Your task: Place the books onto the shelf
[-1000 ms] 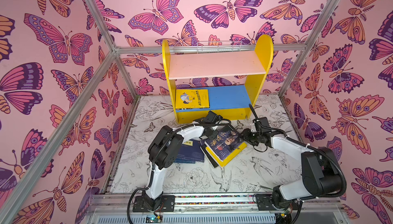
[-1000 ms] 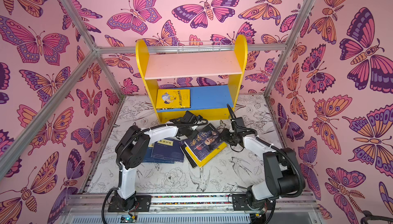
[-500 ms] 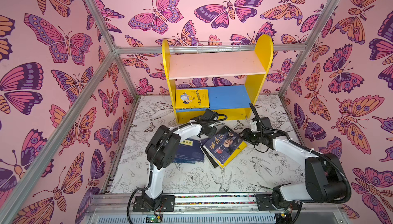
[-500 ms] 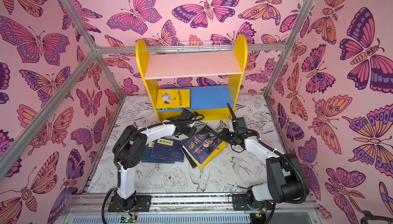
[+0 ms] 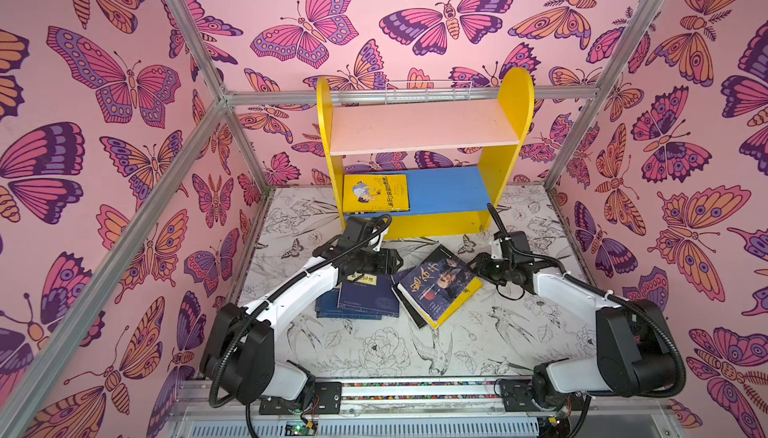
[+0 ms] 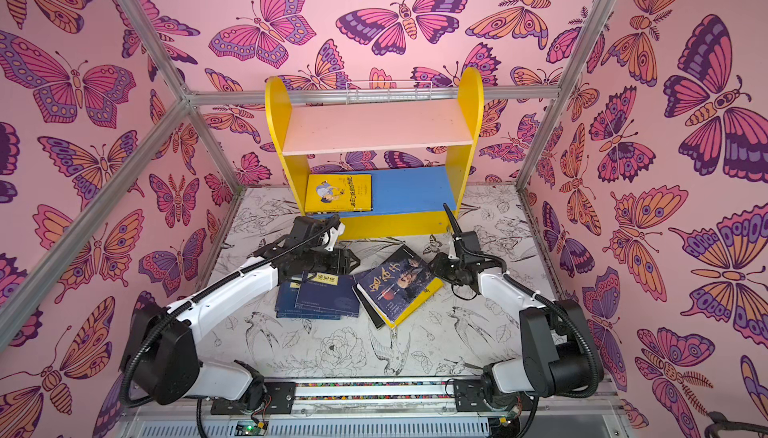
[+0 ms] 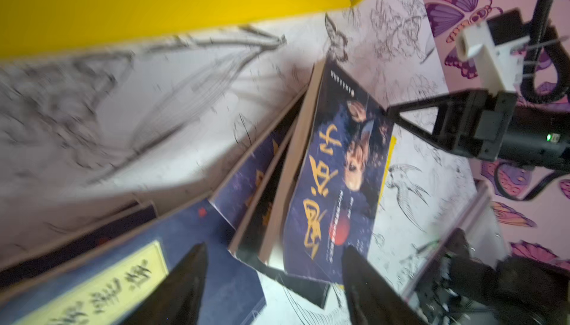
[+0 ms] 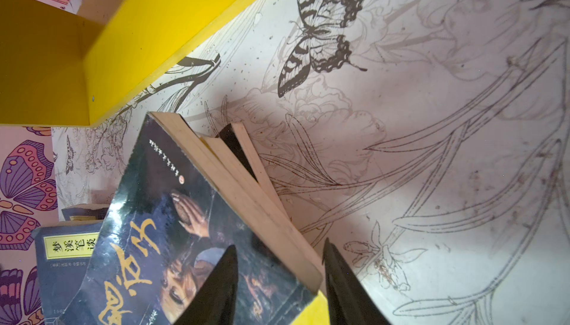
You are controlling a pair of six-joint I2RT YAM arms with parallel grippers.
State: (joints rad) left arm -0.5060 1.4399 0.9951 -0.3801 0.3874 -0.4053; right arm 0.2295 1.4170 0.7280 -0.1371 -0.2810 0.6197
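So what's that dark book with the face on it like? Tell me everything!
The dark book with the face is a thin paperback with a glossy navy cover, gold brush lettering and a red dot. It lies face up, turned at a slant, topmost on a messy pile on the patterned floor, just before the shelf. The right gripper has its jaws astride one edge, not yet shut.

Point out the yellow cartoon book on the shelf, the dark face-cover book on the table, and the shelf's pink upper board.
Yellow cartoon book point(image 5: 375, 193): a top view, middle of its front cover.
Dark face-cover book point(image 5: 437, 283): a top view, centre of the cover.
Pink upper board point(image 6: 376, 130): a top view, bare middle of the board.
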